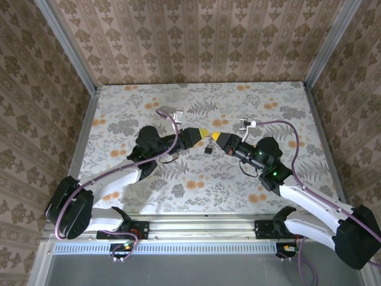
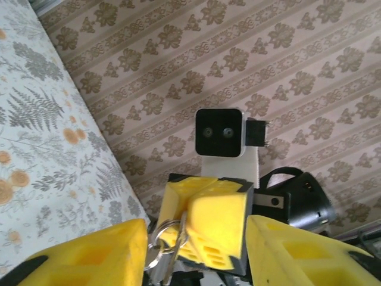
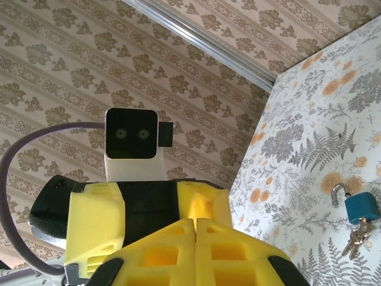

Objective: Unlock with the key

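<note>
Both arms meet nose to nose above the table's middle. My right gripper (image 1: 215,137) (image 3: 195,221) is shut. In the left wrist view its yellow fingers (image 2: 214,208) pinch a metal key (image 2: 171,257) in their seam, with a key ring (image 2: 158,233) hanging beside it. My left gripper (image 1: 203,132) (image 2: 196,229) stands open around those fingers, and the ring lies close to its left finger (image 2: 101,253). A blue padlock (image 3: 361,207) (image 1: 208,150) lies on the table just below the grippers. Its shackle looks swung open, and a bunch of keys (image 3: 355,238) sits at its base.
The floral table (image 1: 149,107) is closed in by patterned walls (image 1: 196,36) at the back and both sides, with metal posts (image 1: 65,42) at the corners. Purple cables (image 1: 286,128) arc over both wrists. Bare tabletop lies behind and beside the grippers.
</note>
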{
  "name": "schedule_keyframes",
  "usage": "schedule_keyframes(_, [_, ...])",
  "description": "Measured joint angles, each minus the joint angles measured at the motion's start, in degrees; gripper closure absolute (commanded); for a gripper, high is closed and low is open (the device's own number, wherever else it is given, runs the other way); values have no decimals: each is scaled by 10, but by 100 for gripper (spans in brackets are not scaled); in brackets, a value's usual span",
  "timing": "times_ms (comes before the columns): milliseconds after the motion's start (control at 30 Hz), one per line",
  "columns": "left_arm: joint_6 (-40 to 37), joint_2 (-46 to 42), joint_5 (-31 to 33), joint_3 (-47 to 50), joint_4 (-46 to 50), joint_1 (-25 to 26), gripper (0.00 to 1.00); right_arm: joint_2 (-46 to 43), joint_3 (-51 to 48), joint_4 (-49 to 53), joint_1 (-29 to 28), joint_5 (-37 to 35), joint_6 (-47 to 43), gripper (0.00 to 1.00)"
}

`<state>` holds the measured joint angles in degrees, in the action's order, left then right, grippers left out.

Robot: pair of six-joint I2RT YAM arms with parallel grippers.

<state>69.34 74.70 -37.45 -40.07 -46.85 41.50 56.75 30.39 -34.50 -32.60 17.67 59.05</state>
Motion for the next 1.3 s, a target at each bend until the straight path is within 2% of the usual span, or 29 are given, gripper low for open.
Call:
schedule_keyframes(300, [6, 14, 0, -5, -3, 2, 100, 0, -5, -15, 0, -9, 8, 100])
schedule_keyframes(400, [3, 14, 0, -7, -3, 2, 100, 0, -5, -16, 0, -10, 10, 100])
schedule_keyframes(433, [3, 14, 0, -7, -1, 2, 100, 0, -5, -15, 0, -10, 10, 96])
schedule_keyframes(567, [-12, 14, -5, -20, 34, 2, 100, -9, -5, 11, 0, -13, 2, 66])
schedule_keyframes(667, [-38, 6, -14, -41, 93, -1, 100, -36, -5, 70, 0, -19, -19, 57])
schedule_keyframes(867, [-99, -7, -49, -101, 232, -21, 100, -89, 14, 175, 24, -15, -54, 53])
schedule_keyframes(1100, [-160, -4, -107, -156, 359, -25, 100, -58, 47, 193, 74, 88, -54, 48])
schedule_keyframes(1300, [-192, -4, -135, -174, 406, -20, 100, -20, 59, 162, 75, 167, -45, 60])
